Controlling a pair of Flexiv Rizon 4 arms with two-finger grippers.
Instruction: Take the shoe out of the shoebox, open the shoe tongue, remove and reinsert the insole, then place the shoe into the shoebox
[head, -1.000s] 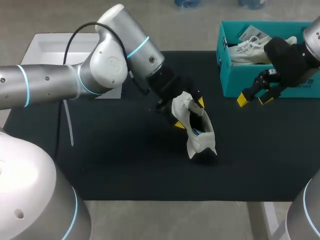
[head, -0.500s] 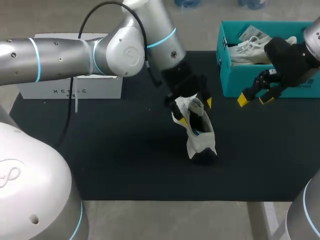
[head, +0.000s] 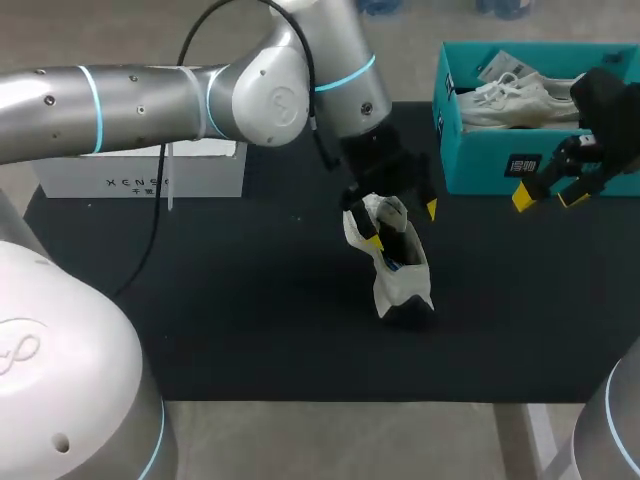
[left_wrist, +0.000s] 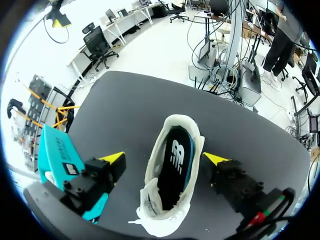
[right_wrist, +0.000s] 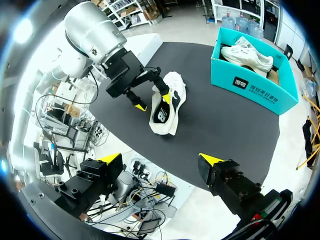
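Surface: black mat (head: 250, 300) covers the table; a white box (head: 130, 175) stands at its far left edge
Sneaker: white sneaker (head: 395, 260) lies on the mat near the middle, opening upward; dark insole (left_wrist: 172, 165) shows inside it
Shoebox: teal shoebox (head: 480, 160) at the mat's far right, open; a second sneaker (head: 510, 100) lies inside
Left arm: enters from the left, reaches past the middle, wrist angled down over the sneaker
Left gripper: left gripper (head: 403, 226) released; fingers spread on either side of the sneaker's collar; wrist view shows a gap at each side
Right arm: at the right edge, before the shoebox
Right gripper: right gripper (head: 548, 196) released, holding nothing; above the mat, just beside the shoebox's front wall
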